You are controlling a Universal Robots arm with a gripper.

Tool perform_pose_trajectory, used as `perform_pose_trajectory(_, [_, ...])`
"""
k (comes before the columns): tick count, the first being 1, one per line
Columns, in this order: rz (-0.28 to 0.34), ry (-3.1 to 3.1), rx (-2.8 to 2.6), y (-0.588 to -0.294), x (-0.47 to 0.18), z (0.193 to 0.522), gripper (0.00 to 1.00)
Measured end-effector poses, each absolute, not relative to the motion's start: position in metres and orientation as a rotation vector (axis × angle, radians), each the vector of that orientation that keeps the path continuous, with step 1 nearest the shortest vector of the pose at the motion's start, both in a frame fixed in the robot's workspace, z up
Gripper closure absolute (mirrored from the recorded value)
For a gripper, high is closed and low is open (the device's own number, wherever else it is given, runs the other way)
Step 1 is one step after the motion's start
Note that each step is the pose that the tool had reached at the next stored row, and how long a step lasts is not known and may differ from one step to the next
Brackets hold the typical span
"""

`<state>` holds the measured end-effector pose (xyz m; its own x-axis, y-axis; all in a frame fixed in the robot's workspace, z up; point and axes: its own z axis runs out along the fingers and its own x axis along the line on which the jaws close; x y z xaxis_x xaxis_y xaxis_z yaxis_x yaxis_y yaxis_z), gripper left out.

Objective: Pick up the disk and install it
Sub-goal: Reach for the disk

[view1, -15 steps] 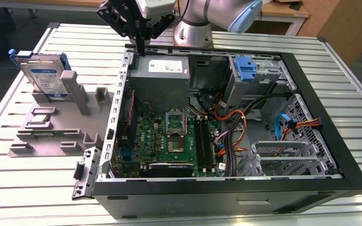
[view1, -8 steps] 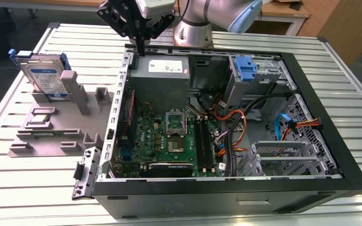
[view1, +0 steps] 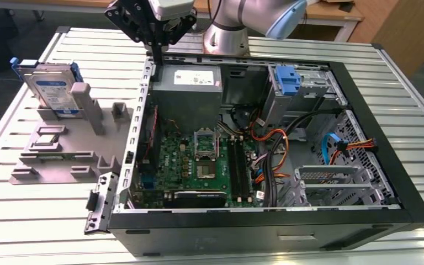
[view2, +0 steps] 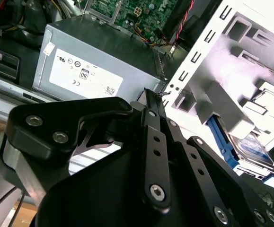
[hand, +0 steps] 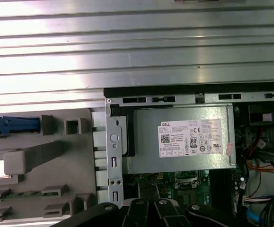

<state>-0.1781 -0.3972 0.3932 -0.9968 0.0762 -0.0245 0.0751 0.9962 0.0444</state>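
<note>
Exterior view: disk (view1: 54, 93) silver-grey, blue-white label, blue rails, upright; claw (view1: 155, 46) together, empty.

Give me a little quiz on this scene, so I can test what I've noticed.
1. True or false: the gripper holds the disk.
2. Where is the disk? A: upright in the grey holder beside the case. B: lying inside the case. C: leaning against the outside of the case.
3. Which box with a white sticker sits in the case nearest the gripper?

Key: 1 false; the gripper is shut and empty. 2 A. 3 the power supply.
</note>
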Motion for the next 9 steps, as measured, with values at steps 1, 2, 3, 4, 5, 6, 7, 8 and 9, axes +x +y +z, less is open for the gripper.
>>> perform_pose_trajectory(1, [0.068, 3.113, 0.118, -0.3972, -0.1781, 0.3933, 0.90])
perform_pose_trajectory(2, [0.068, 3.113, 0.118, -0.3972, -0.1782, 0.3933, 0.90])
perform_pose_trajectory(3, [0.068, 3.112, 0.118, -0.3972, -0.1783, 0.3933, 0.90])
perform_pose_trajectory(4, [0.068, 3.113, 0.118, -0.3972, -0.1783, 0.3933, 0.90])
perform_pose_trajectory(5, [0.068, 3.112, 0.118, -0.3972, -0.1784, 0.3933, 0.90])
perform_pose_trajectory(6, [0.068, 3.113, 0.118, -0.3972, -0.1784, 0.3933, 0.90])
perform_pose_trajectory(7, [0.068, 3.113, 0.118, -0.3972, -0.1785, 0.3933, 0.90])
perform_pose_trajectory(8, [0.068, 3.112, 0.118, -0.3972, -0.1785, 0.3933, 0.90])
perform_pose_trajectory(9, [0.068, 3.112, 0.118, -0.3972, -0.1787, 0.3933, 0.90])
